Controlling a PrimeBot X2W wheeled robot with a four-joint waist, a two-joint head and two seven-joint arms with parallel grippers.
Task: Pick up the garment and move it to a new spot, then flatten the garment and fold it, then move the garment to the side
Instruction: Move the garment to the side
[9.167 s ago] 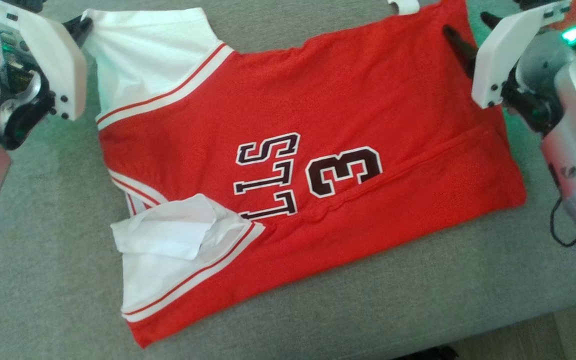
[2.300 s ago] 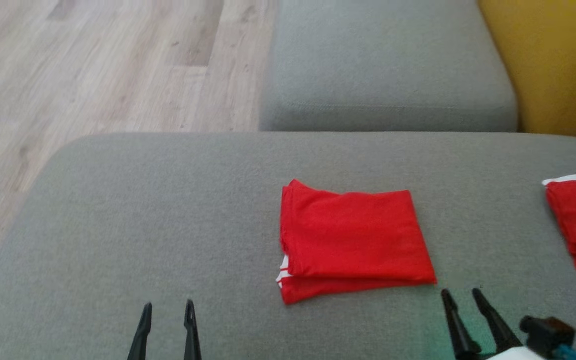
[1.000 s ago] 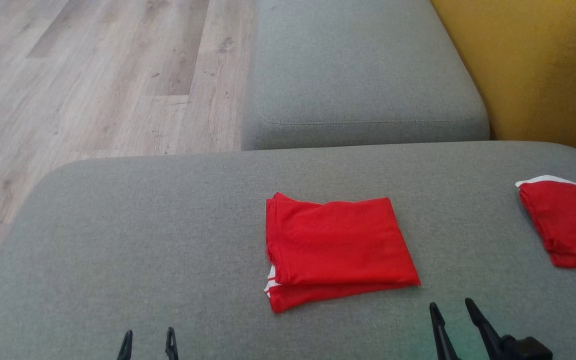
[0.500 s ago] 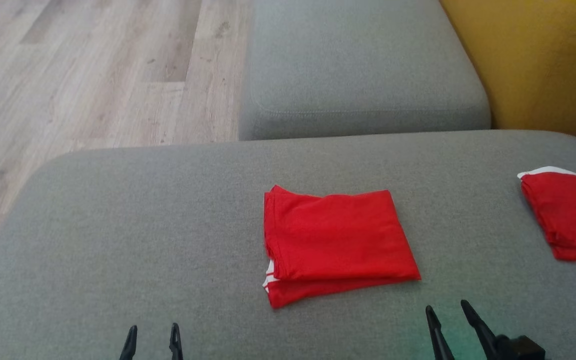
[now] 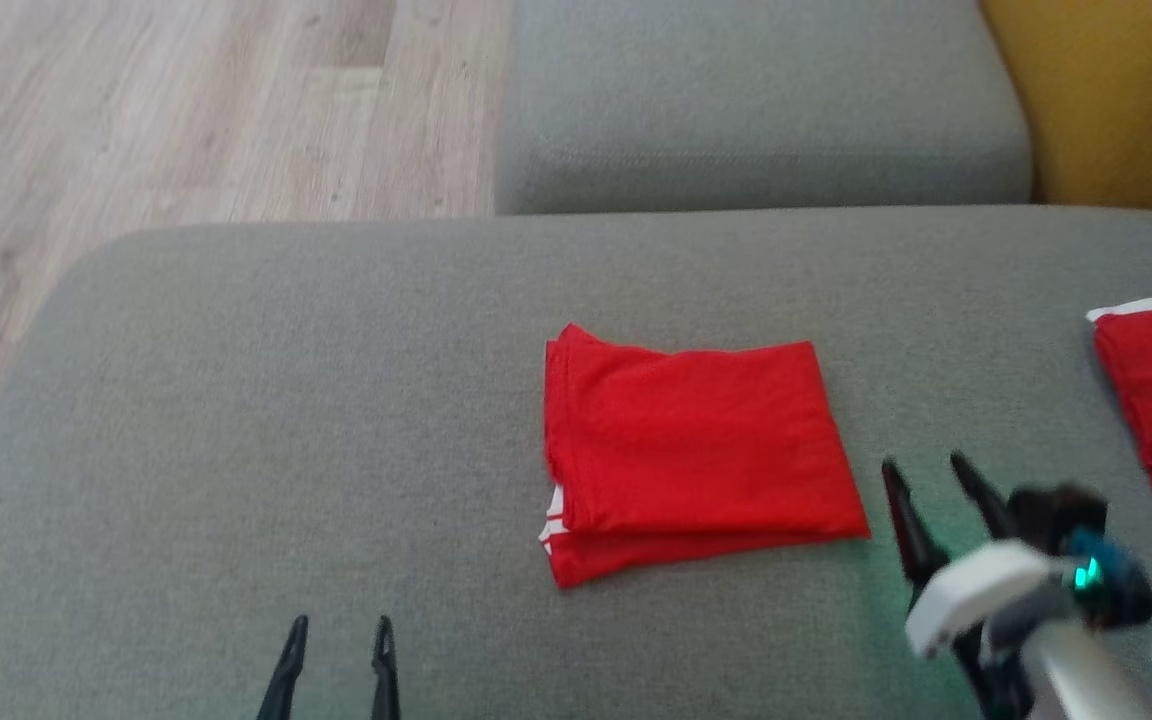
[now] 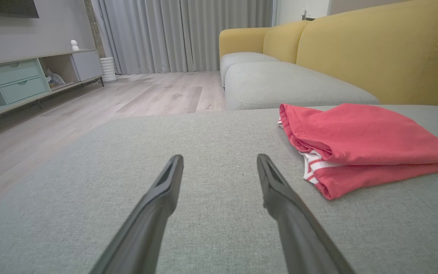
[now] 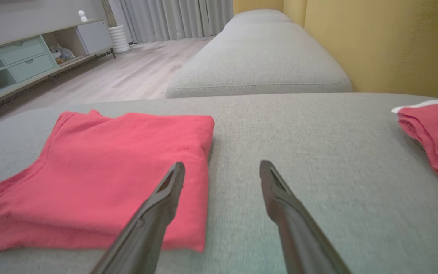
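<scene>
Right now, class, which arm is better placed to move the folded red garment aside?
Right, probably. The right arm has its jaws open just beside the right edge of the folded red garment; the left arm, jaws also open, sits farther off.

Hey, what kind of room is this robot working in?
Most likely a home living room: a yellow sofa with grey seats, a low cabinet with drawers along the wall, long curtains and a wood floor.

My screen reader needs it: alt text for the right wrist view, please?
A folded red garment lies on a grey cushion beside the open right gripper. A second red garment sits at the view's right edge.
</scene>
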